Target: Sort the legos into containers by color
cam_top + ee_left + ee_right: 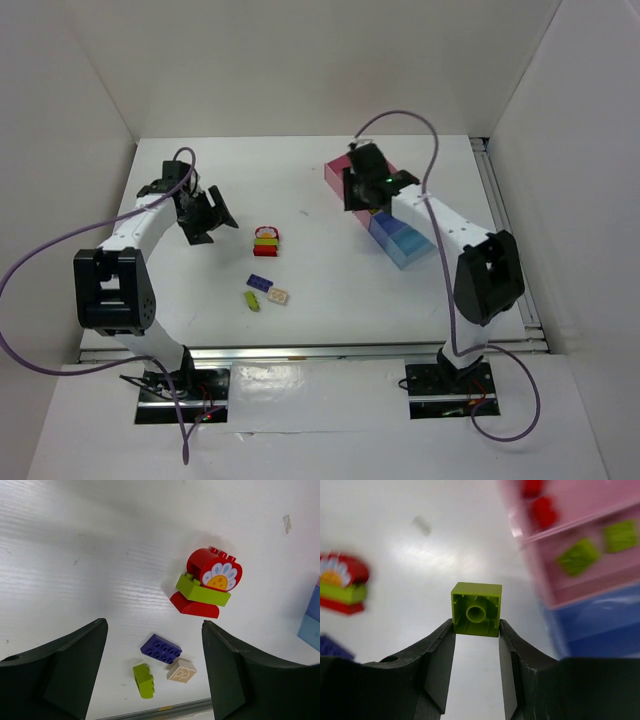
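My right gripper (476,626) is shut on a lime green lego (476,609) and holds it above the table, just left of the containers (580,580). In the top view the right gripper (358,190) hangs over the pink end of the container row (405,245). The pink box (570,500) holds red bricks and the one beside it (620,565) holds two green bricks. My left gripper (154,627) is open and empty, above bare table, behind and to the left of a purple brick (161,649), a beige brick (181,670) and a green brick (144,680). A red-green-red stack with the flower piece (215,570) lies beyond.
White walls enclose the table on the left, back and right. A metal rail (300,350) runs along the near edge, just past the loose bricks (265,290). The stack (266,240) lies between the two grippers.
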{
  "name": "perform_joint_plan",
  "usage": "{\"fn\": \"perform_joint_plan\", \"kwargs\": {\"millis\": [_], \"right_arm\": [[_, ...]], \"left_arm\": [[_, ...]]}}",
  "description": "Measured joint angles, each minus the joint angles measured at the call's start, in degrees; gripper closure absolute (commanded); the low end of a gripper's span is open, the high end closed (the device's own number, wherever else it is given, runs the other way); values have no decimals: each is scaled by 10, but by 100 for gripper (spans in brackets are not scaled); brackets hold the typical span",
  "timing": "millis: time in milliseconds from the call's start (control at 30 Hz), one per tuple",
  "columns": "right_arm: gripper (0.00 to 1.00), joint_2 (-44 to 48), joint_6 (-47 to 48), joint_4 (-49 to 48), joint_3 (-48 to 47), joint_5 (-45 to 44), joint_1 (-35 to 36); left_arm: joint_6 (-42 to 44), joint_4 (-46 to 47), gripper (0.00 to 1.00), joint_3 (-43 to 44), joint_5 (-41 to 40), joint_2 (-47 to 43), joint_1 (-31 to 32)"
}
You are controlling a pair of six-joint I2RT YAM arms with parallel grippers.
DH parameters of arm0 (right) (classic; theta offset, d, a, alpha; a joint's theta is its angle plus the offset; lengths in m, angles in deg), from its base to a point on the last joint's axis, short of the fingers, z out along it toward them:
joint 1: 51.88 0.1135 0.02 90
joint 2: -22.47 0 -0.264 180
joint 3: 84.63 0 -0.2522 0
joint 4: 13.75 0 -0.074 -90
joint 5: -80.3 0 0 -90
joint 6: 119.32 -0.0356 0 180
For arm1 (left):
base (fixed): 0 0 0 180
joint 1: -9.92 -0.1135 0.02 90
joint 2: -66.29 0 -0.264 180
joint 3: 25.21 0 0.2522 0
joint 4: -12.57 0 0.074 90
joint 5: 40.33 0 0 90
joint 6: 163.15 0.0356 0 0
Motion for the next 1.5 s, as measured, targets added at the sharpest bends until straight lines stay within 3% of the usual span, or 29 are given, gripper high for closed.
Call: {"fn": "perform_joint_plan", "kwargs": {"millis": [167,333,533,633,667,733,867,1233,1500], "right_arm": [[61,20,-6,2,-19,-37,-92],[61,-24,-17,9,-39,-45,-132],[60,-88,-18,13,-64,-45,-162],[49,-115,-16,15,-88,-46,-170],[34,-126,-14,15,-99,-47,-171],[22,-139,-12,15,-114,-48,-172],[19,-142,-7,16,-118,-47,-172],[20,-67,-7,4,-62,-61,-172],[20,-42,-7,1,-61,-68,-172]], "left_arm": [[2,-12,13,0,-1,0,20],[2,-32,13,-3,-7,-23,50],[4,-50,6,-46,-7,-104,81],[4,-59,0,-79,-4,-127,101],[3,-62,0,-91,-1,-130,111],[2,-72,0,-108,5,-131,129],[1,-76,0,-130,14,-131,157],[0,-58,21,-197,29,-131,172],[-15,-22,28,-229,27,-129,183]]}}
